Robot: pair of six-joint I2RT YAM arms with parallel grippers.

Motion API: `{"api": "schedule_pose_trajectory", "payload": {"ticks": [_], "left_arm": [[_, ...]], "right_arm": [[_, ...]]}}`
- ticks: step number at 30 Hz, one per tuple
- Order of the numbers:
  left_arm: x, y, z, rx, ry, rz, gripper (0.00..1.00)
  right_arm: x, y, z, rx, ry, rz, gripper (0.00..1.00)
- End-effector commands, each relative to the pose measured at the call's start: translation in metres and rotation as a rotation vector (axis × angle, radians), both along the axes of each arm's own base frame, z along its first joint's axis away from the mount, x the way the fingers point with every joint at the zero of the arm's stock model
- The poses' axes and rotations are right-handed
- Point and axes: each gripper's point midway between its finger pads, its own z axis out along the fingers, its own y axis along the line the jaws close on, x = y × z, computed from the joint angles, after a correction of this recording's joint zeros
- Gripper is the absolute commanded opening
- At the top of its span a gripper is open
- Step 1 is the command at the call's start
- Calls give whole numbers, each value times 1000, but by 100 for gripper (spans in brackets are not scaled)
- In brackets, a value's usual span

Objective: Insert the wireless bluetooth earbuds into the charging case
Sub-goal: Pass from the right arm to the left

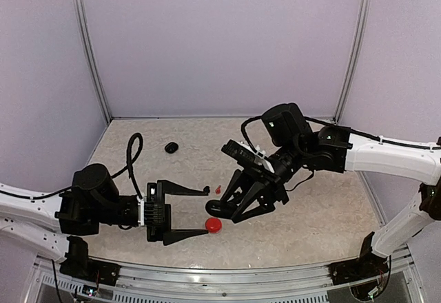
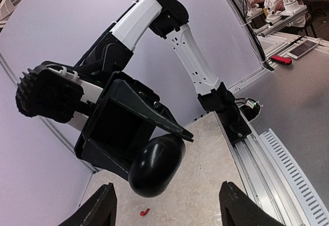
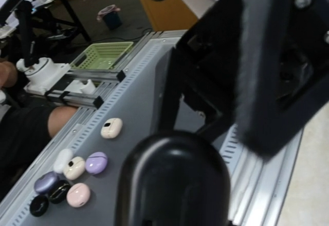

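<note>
My right gripper (image 1: 224,212) is shut on a black, pebble-shaped charging case (image 2: 156,165), held above the table; that case fills the bottom of the right wrist view (image 3: 175,182). My left gripper (image 1: 205,212) faces it from the left, open, with its fingertips (image 2: 104,195) either side of the case's line and nothing gripped. One tiny red earbud (image 1: 218,189) lies on the table just behind the two grippers, and shows below the case in the left wrist view (image 2: 144,212). A red rounded case-like thing (image 1: 214,226) sits by the left gripper's near fingertip.
A small black rounded thing (image 1: 171,147) lies at the back left of the table. Purple walls enclose three sides. Off the table, a grey bench carries several white, purple and pink cases (image 3: 95,162) and a green basket (image 3: 101,55).
</note>
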Motion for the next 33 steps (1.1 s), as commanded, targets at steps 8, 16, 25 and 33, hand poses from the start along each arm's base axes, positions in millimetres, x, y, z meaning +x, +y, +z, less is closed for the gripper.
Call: {"api": "schedule_pose_trajectory", "payload": {"ticks": [8,16,25,33], "left_arm": [[-14,-13,6,11,-52,-51,46],[-16,-15,3,28,-44,-57,21],[-17,-15,3,28,-9,-67,2],[-4,-13,-6,47,66,-7,0]], "right_arm": [[-18,2,-1,-14,62,102,25],[-21,1,-4,-29,87,127,25],[-19,2,-4,-33,79,117,36],[2,7,-6,-44,-25,-22,76]]}}
